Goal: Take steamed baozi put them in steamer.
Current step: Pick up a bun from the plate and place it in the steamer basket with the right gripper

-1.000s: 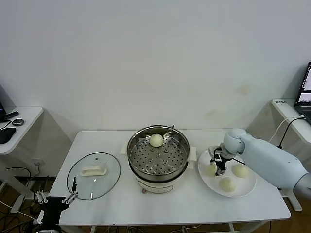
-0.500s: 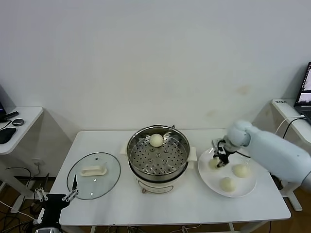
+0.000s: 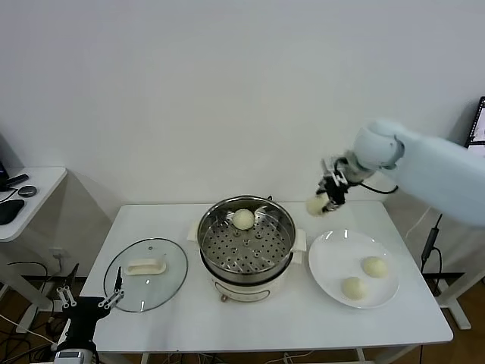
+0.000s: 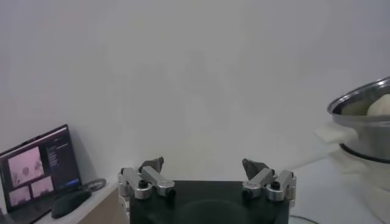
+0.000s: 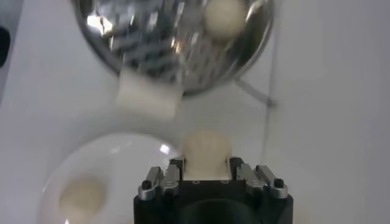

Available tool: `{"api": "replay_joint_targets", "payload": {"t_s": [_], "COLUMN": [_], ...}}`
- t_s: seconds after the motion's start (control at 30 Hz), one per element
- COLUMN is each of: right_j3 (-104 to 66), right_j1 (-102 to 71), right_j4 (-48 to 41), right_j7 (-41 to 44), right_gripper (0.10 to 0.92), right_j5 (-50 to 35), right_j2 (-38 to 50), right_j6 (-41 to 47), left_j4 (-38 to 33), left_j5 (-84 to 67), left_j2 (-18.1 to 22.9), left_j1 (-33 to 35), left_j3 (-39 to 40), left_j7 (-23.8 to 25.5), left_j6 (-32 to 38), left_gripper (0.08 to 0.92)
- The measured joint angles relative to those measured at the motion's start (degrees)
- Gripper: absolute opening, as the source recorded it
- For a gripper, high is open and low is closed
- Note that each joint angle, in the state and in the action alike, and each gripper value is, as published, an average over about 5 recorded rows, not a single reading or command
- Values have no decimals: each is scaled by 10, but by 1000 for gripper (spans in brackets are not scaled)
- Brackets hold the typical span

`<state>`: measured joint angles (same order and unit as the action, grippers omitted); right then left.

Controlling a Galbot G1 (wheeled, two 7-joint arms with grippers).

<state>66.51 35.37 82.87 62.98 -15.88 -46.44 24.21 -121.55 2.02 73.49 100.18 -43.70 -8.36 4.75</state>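
baozi (image 3: pixel 316 205) clamped in right pincer (image 3: pixel 324 199) (airborne, between steamer (image 3: pixel 246 241) and plate (image 3: pixel 333 258)).

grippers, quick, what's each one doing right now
Left gripper: open, holding nothing, parked raised beside the table's front left corner.
Right gripper: shut on a bun, lifted above the table between the plate and the steamer.

A round glass lid with a cream-white handle (image 3: pixel 145 273) lay flat on the left part of the white rectangular table (image 3: pixel 250 322). A flat round white plate (image 3: pixel 333 262) sat on its right part. A white side desk (image 3: pixel 30 193) stood further left, carrying small dark objects.
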Motion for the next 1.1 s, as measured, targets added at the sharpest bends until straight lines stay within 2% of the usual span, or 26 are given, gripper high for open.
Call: {"api": "replay_joint_targets", "payload": {"t_s": [0.2,0.47,1.1], "right_j3": [29,44,44], "right_j1": [28,8,-89], "right_j4": [12,-15,-127], "right_j7": [-36,-79,-129], "right_gripper": [470,475,475], "right_j5": [-73,-116,-118], "right_j2": [-64,-158,-305], "right_j6": [50,100,148], "left_j4": [-2,-3,-10], "left_j5": [-1,0,-1], "left_j2": [1,7,10], "left_j1": [-2,-3,-3], "left_j3": [-4,-9,-24], "left_j7": [0,1,-1], "left_j6": [-3,-3,0], "left_gripper": [823,823,823]}}
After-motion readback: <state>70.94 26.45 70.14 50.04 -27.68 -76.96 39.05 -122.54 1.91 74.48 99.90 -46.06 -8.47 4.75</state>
